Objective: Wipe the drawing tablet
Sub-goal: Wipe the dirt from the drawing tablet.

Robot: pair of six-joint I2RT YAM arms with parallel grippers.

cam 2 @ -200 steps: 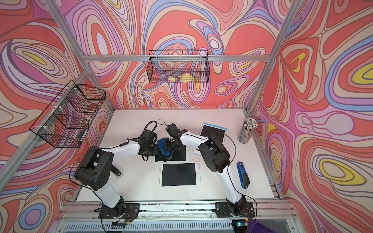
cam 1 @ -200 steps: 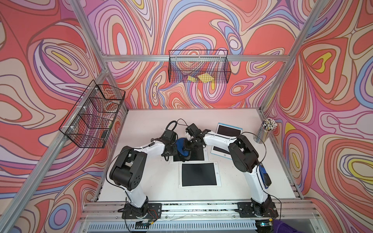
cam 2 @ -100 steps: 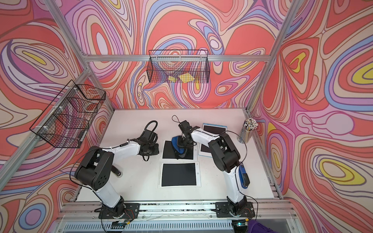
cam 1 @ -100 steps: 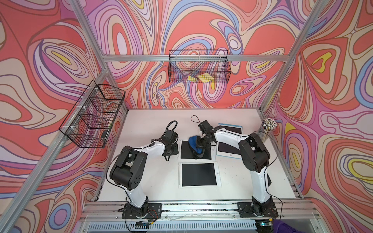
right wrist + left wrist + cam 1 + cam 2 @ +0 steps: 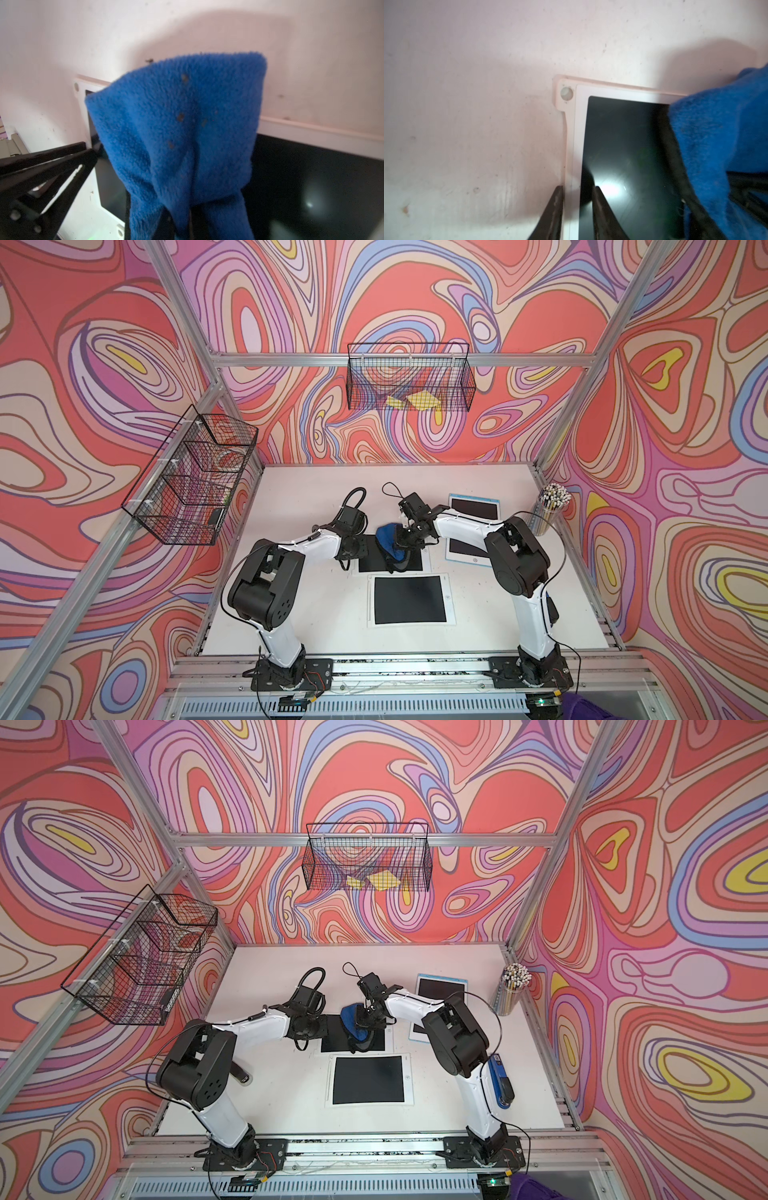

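Cloth [image 5: 182, 124] hangs clamped in right end effector [image 5: 405, 538]; left end effector [image 5: 576, 190], narrowly apart, straddles tablet [image 5: 623, 145] edge.

The pale pink tabletop [image 5: 320, 614] is scuffed and speckled. In its front half, about midway between the side edges, lies a white-framed tablet [image 5: 409, 600] with its dark screen up. The drawing tablet [image 5: 370, 564] lies flat just behind it. Toward the right edge lies a blue-framed tablet [image 5: 463, 549], with a second blue-framed tablet [image 5: 474, 509] behind it. A clear cup of pencils [image 5: 549, 512] stands near the back right corner. A blue stapler [image 5: 500, 1082] lies along the right edge, and a dark cylinder [image 5: 242, 1074] lies near the left edge.
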